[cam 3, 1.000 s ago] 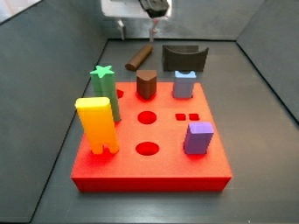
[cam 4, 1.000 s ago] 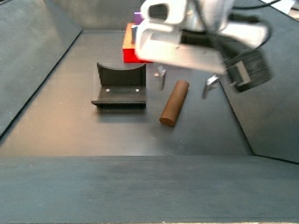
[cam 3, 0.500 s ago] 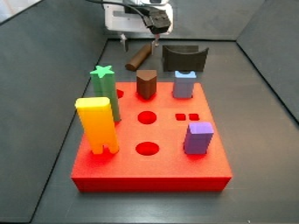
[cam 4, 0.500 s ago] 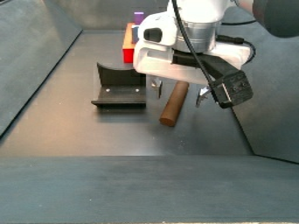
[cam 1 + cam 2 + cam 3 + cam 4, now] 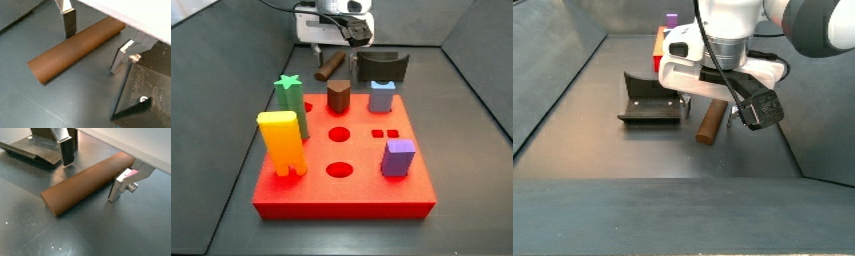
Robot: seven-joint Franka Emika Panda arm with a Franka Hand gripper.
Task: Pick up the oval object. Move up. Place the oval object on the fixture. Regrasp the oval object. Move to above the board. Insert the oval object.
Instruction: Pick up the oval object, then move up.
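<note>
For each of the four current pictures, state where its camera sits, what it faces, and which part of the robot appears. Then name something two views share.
Wrist view: on the arm, facing down at the oval object between the open claw fingers.
Wrist view: same, oval object, fixture beyond.
Side view: past the board, facing the claw at the far end.
Side view: opposite end, facing fixture, arm above.
Shared: all show the oval object.

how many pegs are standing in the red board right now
5 show on the flat red board: tall yellow peg front left, green star-topped peg behind it, brown angular-topped peg rear middle, pale blue peg rear right, purple peg front right. None seems hidden.
</note>
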